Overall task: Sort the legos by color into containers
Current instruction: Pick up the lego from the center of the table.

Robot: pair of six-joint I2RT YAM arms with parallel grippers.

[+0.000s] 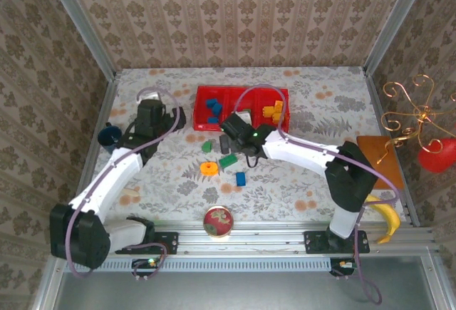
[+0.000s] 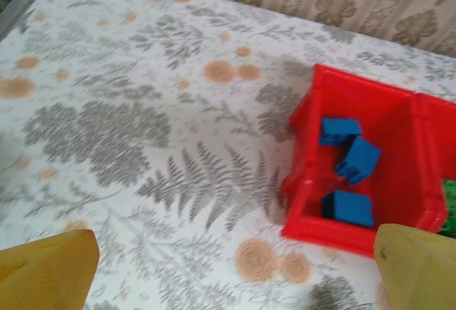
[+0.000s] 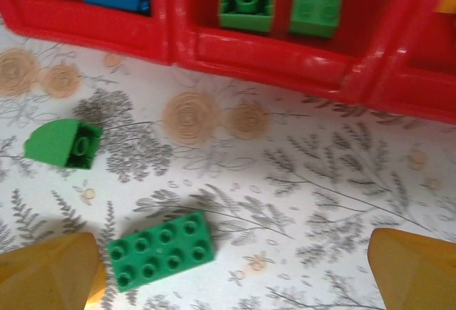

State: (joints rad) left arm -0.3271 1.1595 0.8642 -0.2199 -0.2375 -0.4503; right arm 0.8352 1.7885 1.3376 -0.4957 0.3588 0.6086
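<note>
The red three-compartment tray [image 1: 235,89] lies at the back middle of the table. In the left wrist view, three blue legos [image 2: 356,159] lie in the tray's [image 2: 342,235] left compartment. Green legos [image 3: 247,0] lie in the middle one and orange legos [image 1: 271,110] in the right one. Loose on the table are a green brick [image 3: 160,249], a rounded green block [image 3: 64,142], an orange ring [image 1: 209,169] and a blue block [image 1: 240,179]. My left gripper [image 2: 235,281] hovers open just left of the tray. My right gripper [image 3: 231,274] is open above the table, the green brick by its left finger.
A dark blue cup [image 1: 109,135] stands at the left beside my left arm. A small round red-rimmed dish [image 1: 217,221] sits at the near edge. A banana [image 1: 387,217] and a brown board [image 1: 377,160] lie at the right, by a gold wire stand.
</note>
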